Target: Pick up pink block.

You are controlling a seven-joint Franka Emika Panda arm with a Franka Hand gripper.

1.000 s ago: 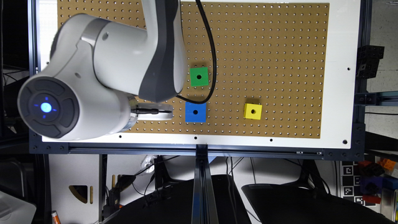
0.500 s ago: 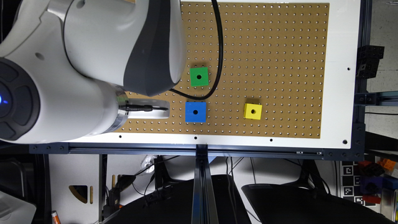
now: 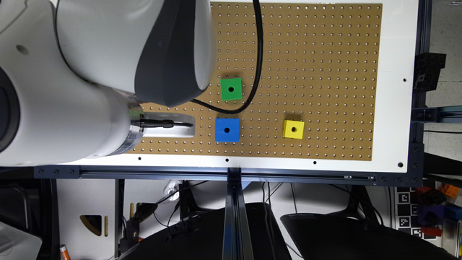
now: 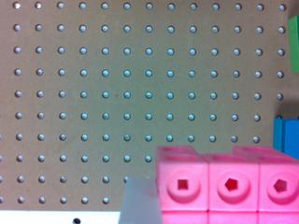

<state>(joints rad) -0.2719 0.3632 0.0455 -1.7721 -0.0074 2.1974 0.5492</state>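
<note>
Gripper (image 3: 184, 130) sticks out as a white part past the wrist of the big white arm (image 3: 90, 72), high over the pegboard (image 3: 325, 54) near the board's long edge that runs beside the frame rail (image 3: 288, 177). Whether it is apart, together or clamped on anything, I cannot tell from where I stand. A black plug and lead lie along its top, and a black cable (image 3: 258, 54) loops down from the arm across the board.

From the wrist view, the pink block (image 4: 229, 186) sits very close to the camera. It shows three faces side by side, each with a round recess and a small angular hole in the middle, and further rows above and below them. It is over the pegboard (image 4: 93, 93), close to where the brown board gives way to the white table border (image 4: 46, 217). A pale blurred shape (image 4: 140, 200) sits right against one side of the block. Whether the block rests on the board or is off it, I cannot tell.

The blue cube (image 3: 227, 130) stands just beside the gripper, towards the exterior view's right, near that same long edge. The green cube (image 3: 231, 89) is just past it, further into the board, with the cable curving around it. The yellow cube (image 3: 293, 129) stands apart from both, further to the exterior view's right. Each cube has one dark centre hole. Slivers of the blue cube (image 4: 285, 135) and green cube (image 4: 294, 44) also show in the wrist view, the blue one just behind the pink block.
</note>
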